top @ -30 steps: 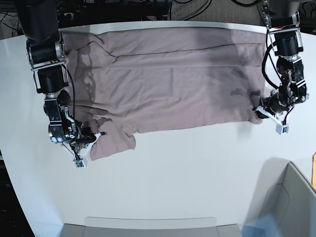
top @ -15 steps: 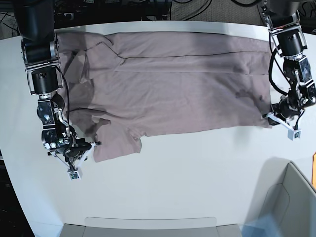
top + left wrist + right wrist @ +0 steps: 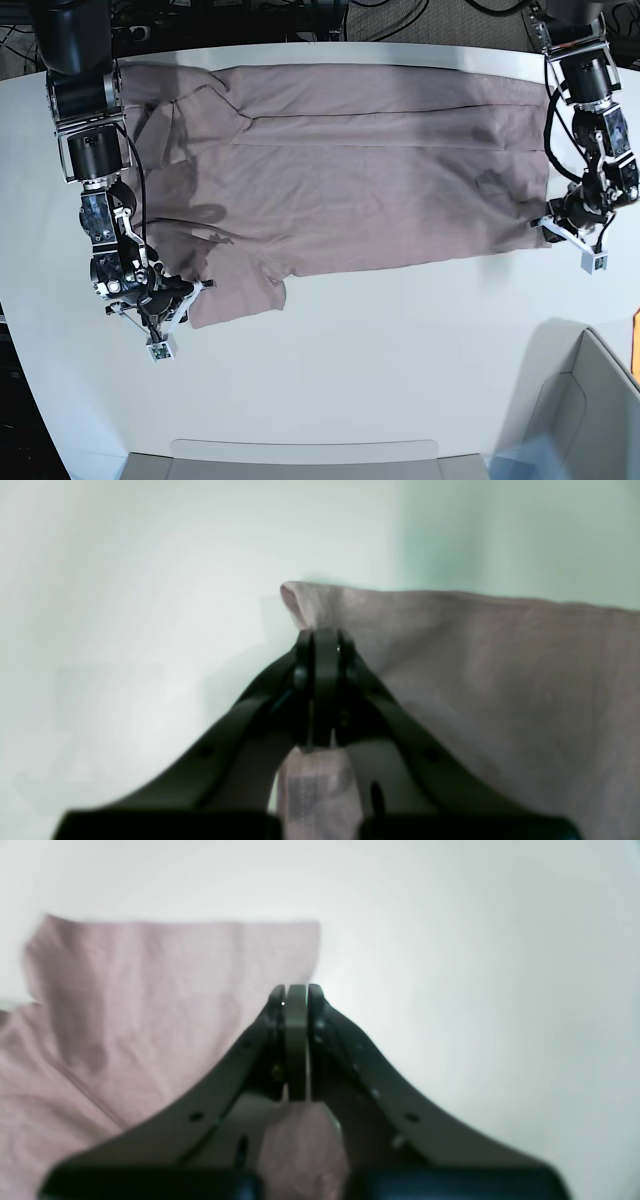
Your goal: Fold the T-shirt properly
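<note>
Mauve T-shirt (image 3: 350, 170) spreads whole from base; wrist views show pinched corners.

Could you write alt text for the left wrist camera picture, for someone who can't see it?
Close-up from a robot's wrist: the dark left gripper is shut on a corner of the mauve-pink T-shirt, which spreads to the right over a white table. The picture is slightly blurred.

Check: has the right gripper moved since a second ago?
Yes. The right gripper, shut on the mauve-pink cotton T-shirt, has shifted slightly toward the white table's near edge.
</note>
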Controlling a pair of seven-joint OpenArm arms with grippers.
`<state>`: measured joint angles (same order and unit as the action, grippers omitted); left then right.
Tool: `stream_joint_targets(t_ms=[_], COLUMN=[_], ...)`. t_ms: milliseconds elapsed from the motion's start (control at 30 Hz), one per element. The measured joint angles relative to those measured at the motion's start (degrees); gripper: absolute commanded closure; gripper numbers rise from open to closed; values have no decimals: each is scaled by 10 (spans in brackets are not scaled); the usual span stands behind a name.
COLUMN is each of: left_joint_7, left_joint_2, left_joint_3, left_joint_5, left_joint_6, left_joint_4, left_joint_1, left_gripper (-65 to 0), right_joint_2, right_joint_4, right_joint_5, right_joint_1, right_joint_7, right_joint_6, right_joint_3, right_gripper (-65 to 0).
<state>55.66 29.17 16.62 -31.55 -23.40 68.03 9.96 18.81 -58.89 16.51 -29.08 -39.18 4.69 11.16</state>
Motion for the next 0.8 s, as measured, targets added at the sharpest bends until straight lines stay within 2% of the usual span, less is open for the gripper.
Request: stream_joint_targets(t_ms=[133, 200, 567, 800], left_joint_7=[-1, 0, 0, 0], left_joint_2=[-8, -14, -25, -24], left_joint_3=[0, 0, 0, 0], left_joint_5=[0, 0, 0, 0], left_joint_6=[0, 0, 0, 0], left_joint_4=[0, 0, 0, 0], left_joint_1=[0, 0, 0, 1], left_gripper=[0, 0, 0, 0], right_joint_2=[-3, -10, -38, -63], right_joint_4=[12, 39, 180, 182], right_joint_5=[0, -3, 0, -2], right_joint_1=[-2, -11, -41, -43], right_joint_7=[0, 2, 49, 50], right_joint_6=[-2, -4, -4, -4], right_joint_3=[-4, -5, -2, -2], right_gripper=[-278, -314, -320, -319])
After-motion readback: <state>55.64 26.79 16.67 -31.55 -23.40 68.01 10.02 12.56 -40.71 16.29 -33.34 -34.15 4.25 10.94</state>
